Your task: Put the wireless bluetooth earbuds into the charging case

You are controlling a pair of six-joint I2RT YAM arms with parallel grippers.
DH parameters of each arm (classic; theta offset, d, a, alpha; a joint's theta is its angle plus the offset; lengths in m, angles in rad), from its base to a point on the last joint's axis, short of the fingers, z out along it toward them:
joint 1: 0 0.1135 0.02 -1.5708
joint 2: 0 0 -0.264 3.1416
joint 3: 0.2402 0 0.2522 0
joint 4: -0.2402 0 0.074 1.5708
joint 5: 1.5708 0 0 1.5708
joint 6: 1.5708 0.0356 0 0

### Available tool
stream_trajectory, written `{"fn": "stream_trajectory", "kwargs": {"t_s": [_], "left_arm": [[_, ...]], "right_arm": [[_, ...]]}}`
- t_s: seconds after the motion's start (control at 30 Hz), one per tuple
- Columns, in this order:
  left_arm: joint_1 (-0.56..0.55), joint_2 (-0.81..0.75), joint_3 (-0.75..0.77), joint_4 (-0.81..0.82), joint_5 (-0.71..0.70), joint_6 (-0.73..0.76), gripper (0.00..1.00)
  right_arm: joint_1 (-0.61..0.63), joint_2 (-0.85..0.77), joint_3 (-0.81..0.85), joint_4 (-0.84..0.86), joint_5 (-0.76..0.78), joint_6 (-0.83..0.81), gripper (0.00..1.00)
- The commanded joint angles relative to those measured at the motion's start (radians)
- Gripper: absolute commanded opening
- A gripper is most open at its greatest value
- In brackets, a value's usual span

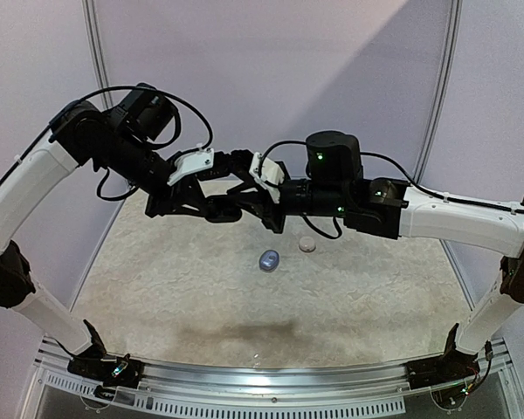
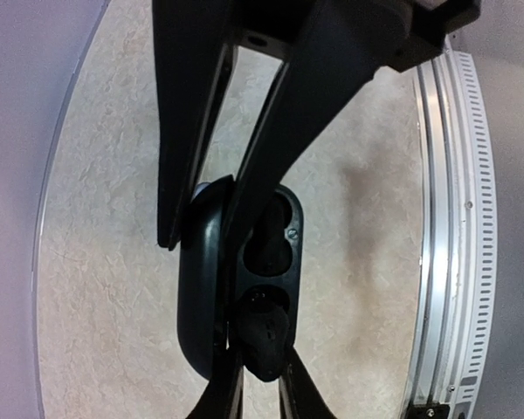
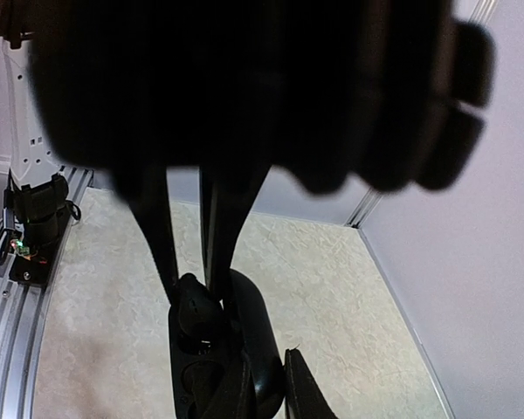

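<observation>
Earbud [image 2: 264, 342] at black case [image 2: 199, 297] pocket

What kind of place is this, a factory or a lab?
Probably a small lab test cell: two robot arms bolted to a metal rail, a beige textured tabletop, and plain wall panels closing it in.

Robot lab test cell. Evidence: two white-and-black robot arms, left arm [image 1: 35, 175] and right arm [image 1: 458, 218], with their bases bolted to a slotted aluminium rail [image 1: 271, 388] along the bottom edge of the top view. Exposed black cables [image 1: 192, 109] and green status LEDs [image 1: 318, 158] on the arms. Beige mottled table [image 1: 157, 297] boxed in by plain pale lilac panel walls [image 1: 271, 52], with grey metal posts [image 1: 93, 44] at upper left and upper right.
</observation>
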Motion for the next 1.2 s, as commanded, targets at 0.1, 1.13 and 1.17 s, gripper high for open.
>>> {"fn": "stream_trajectory", "kwargs": {"t_s": [0.1, 1.13, 1.17], "left_arm": [[-0.026, 0.037, 0.015, -0.046, -0.005, 0.006, 0.23], [0.152, -0.365, -0.319, 0.393, 0.323, -0.191, 0.62], [0.164, -0.440, -0.437, 0.541, 0.336, -0.237, 0.67]], "right_arm": [[0.009, -0.026, 0.005, 0.074, -0.040, 0.015, 0.00], [-0.028, -0.070, -0.005, 0.012, 0.064, 0.136, 0.00], [-0.028, -0.076, -0.004, 0.012, 0.060, 0.137, 0.00]]}}
